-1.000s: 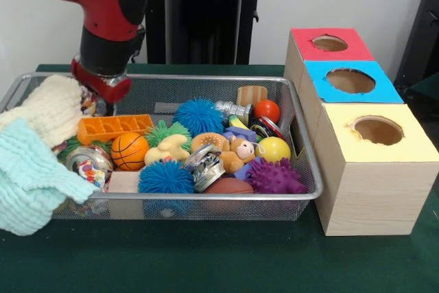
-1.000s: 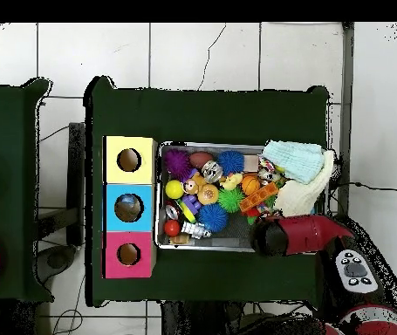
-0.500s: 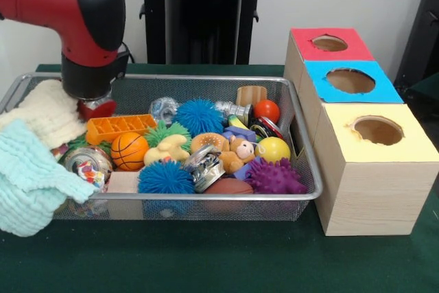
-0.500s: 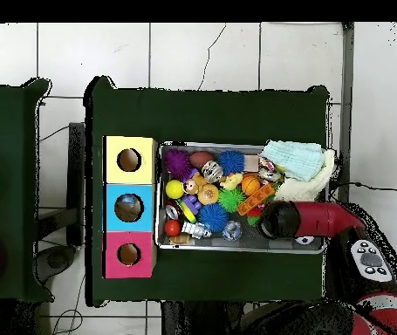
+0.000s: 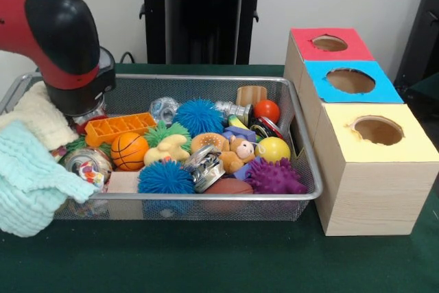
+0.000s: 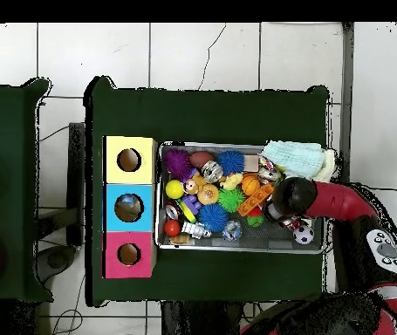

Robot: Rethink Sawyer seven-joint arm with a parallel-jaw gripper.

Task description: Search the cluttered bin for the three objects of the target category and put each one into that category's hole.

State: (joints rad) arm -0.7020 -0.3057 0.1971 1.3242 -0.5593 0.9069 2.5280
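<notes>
We found the silver wire-mesh bin [image 5: 302, 169] full; judging by this, sorting had hardly begun. Our end effector [image 5: 86, 116], state undeterminable, hung beside the orange rectangular plastic tray [image 5: 118, 127], whose long axis ran at an angle to the bin's far rim. Target category: undeterminable.

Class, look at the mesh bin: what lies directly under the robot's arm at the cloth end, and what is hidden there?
Under the arm show the orange tray's end and the cream cloth. The gripper's tip and anything below it are covered.
</notes>
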